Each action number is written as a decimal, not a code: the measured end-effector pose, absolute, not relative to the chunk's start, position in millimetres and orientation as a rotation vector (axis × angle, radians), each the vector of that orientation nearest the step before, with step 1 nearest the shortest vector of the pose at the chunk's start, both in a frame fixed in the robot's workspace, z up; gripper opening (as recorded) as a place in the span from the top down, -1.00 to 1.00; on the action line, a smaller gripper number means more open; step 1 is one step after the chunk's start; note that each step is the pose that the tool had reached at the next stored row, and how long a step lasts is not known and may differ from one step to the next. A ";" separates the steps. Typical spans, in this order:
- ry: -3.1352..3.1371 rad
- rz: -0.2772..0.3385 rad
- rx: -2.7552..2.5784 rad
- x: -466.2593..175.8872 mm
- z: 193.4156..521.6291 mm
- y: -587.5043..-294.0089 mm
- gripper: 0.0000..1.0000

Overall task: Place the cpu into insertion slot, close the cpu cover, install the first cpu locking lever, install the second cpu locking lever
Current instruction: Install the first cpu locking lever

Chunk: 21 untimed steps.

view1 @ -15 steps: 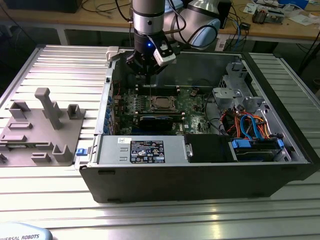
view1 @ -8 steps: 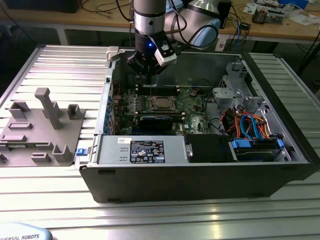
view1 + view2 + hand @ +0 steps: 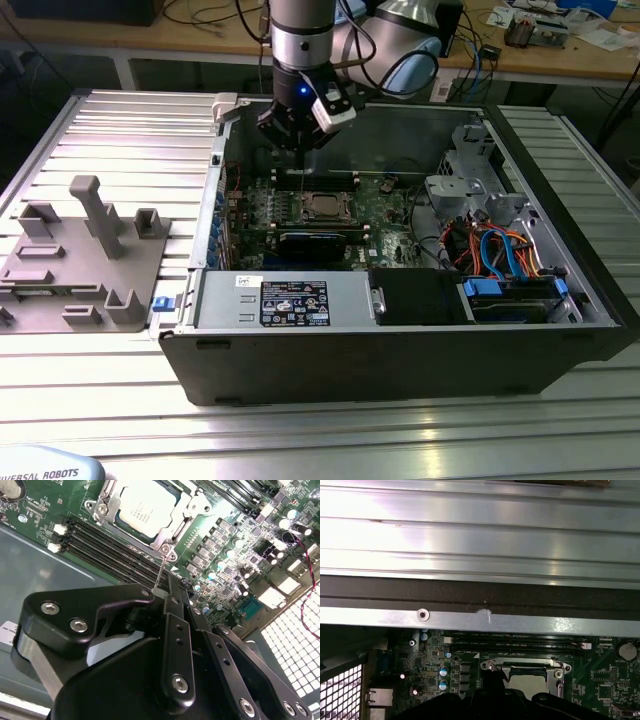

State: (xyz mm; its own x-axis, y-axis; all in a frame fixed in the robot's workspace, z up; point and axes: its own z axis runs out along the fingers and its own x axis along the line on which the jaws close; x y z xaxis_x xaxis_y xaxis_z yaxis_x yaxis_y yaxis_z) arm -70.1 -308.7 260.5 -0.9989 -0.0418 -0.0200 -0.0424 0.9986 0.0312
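One cpu [image 3: 144, 511] sits seated in the insertion slot [image 3: 322, 206] on the green motherboard [image 3: 235, 545], inside the open computer case [image 3: 400, 340] that lies on the ribbed metal desk [image 3: 110, 130]. One cpu cover [image 3: 192, 510] frames it, lying flat around the chip. In the second wrist view the gripper [image 3: 161, 587] hangs just above a corner of the socket, its fingers drawn together near a thin wire lever [image 3: 161, 570] that runs down to the cover's corner screw. By my judgement that lever is springy, stiff steel — slim and apt to slip, best taken near its free end. The chip itself looks light, rigid and fragile underneath, so it wants handling by its edges only. Several long dark memory slots [image 3: 107, 547] run beside the socket.
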 end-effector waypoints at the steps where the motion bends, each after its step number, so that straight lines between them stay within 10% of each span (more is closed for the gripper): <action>1: 3.121 0.049 -0.066 -69.1 260.4 -308.7 0.79; 21: 3.121 0.049 -0.069 -67.4 257.2 -308.7 0.79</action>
